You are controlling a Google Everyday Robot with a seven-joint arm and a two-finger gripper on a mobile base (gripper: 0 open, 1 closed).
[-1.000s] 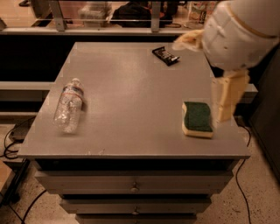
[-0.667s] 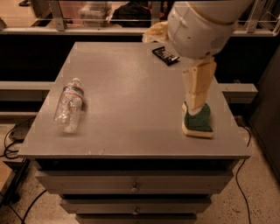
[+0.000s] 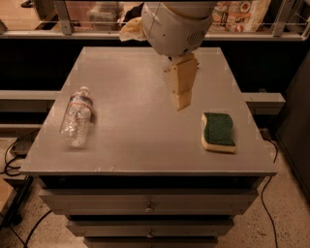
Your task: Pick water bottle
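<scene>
The water bottle (image 3: 77,116) lies on its side near the left edge of the grey table (image 3: 135,140), white cap pointing toward the far side, clear crinkled body toward me. My gripper (image 3: 180,100) hangs from the big white arm housing (image 3: 177,22) above the middle of the table, pointing down. It is well to the right of the bottle and apart from it, and holds nothing that I can see.
A green-topped yellow sponge (image 3: 218,131) lies near the table's right front corner. Drawers (image 3: 147,207) sit under the table front. Shelving with packaged goods (image 3: 237,12) runs along the back. Cables (image 3: 9,160) lie on the floor at the left.
The arm and gripper have swung left, from over the sponge at the right edge to above the table's middle. The bottle and sponge have not moved.
</scene>
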